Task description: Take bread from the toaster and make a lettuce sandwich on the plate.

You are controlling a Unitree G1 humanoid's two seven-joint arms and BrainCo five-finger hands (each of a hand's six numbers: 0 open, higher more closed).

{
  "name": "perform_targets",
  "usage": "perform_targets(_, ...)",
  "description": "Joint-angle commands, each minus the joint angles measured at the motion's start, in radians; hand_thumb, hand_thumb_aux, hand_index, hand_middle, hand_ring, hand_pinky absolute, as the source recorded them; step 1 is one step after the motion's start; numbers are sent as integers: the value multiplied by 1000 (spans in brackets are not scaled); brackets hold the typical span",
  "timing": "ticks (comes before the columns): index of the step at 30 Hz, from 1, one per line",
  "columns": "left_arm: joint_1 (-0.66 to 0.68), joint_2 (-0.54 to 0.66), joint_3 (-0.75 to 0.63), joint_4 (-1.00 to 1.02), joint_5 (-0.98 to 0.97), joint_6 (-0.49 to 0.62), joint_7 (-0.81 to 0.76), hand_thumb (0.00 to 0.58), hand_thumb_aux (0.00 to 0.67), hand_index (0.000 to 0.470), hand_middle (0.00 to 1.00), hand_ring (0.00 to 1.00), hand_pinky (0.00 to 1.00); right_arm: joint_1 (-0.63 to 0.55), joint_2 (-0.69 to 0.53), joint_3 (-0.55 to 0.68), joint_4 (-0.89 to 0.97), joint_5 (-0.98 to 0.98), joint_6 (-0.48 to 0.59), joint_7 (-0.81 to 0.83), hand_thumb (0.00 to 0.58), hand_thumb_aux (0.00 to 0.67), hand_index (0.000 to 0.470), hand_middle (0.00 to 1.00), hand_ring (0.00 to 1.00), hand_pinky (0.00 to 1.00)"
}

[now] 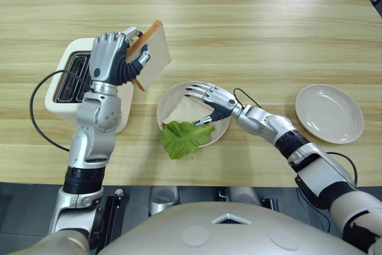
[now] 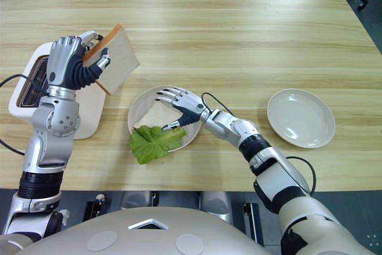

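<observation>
Lettuce leaf (image 1: 184, 137) sits nearest, at 7 o'clock on the plate (image 1: 169, 95), half over the rim onto the table (image 1: 239, 28). It is off-centre, so it likely needs nudging onto the bread. 1 slice (image 1: 185, 111) lies flat in the plate as the sandwich base, with the leaf overlapping its near corner.

Right hand (image 1: 212, 101) hovers over the plate's 3 o'clock side. Its fingers are spread and grasp nothing, and the thumb tip is at the leaf's edge, probably to steady or shift the leaf.

A 2nd plate (image 1: 329, 113) lies well apart at 3 o'clock, bare.

Toaster (image 1: 58, 107) stands at 9 o'clock of the sandwich plate, slots facing up.

Left hand (image 1: 113, 58) is raised above the toaster, at 11 o'clock of the plate, and is clenched around the 2nd slice (image 1: 156, 52). The slice is held tilted on edge, clear of the slots, ready to carry over as the top layer. The lid step is not yet done.
</observation>
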Motion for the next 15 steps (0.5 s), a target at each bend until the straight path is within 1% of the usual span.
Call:
perform_targets(1,3,-3,-16,18,11,6,-2,580,670,460,1000,1000,1000,15,4,31,-2,-20,-5,21,0,0,0,0,0,0)
perform_targets(4,3,-4,-16,18,11,5,-1,580,670,460,1000,1000,1000,24,4,45,-3,-31,-5,22,0,0,0,0,0,0)
perform_targets(5,2,-5,-16,19,12,6,-1,580,670,460,1000,1000,1000,30,3,51,-5,-34,-4,21,31,18,13,0,0,0)
perform_targets(6,1,-5,-16,19,12,6,-2,580,670,460,1000,1000,1000,33,3,55,-7,-37,-4,21,112,68,47,0,0,0)
perform_targets(7,0,-6,-16,19,13,6,-3,580,670,460,1000,1000,1000,36,2,59,-9,-40,-3,21,112,68,47,0,0,0)
perform_targets(8,-1,-6,-16,19,13,6,-3,580,670,460,1000,1000,1000,40,1,61,-11,-44,-2,20,297,202,139,0,0,0)
perform_targets(9,-1,-6,-16,20,13,6,-3,580,670,460,1000,1000,1000,46,2,65,-15,-46,-3,21,297,202,139,0,0,0)
perform_targets(10,-2,-6,-16,21,13,5,-3,580,670,460,1000,1000,1000,50,3,67,-18,-48,-3,22,485,399,274,0,0,0)
perform_targets(11,-2,-6,-16,23,13,5,-3,580,670,460,1000,1000,1000,54,4,70,-20,-50,-3,22,511,439,301,0,0,0)
perform_targets(12,-3,-5,-17,25,14,5,-2,580,670,460,1000,1000,1000,58,5,74,-22,-51,-2,23,511,439,301,0,0,0)
perform_targets(13,-4,-5,-17,27,14,5,-2,580,670,460,1000,1000,1000,61,7,77,-23,-52,-2,23,532,478,328,0,0,0)
perform_targets(15,-4,-5,-15,26,16,7,-3,580,670,460,1000,1000,1000,69,12,88,-27,-55,-3,27,535,483,332,0,0,0)
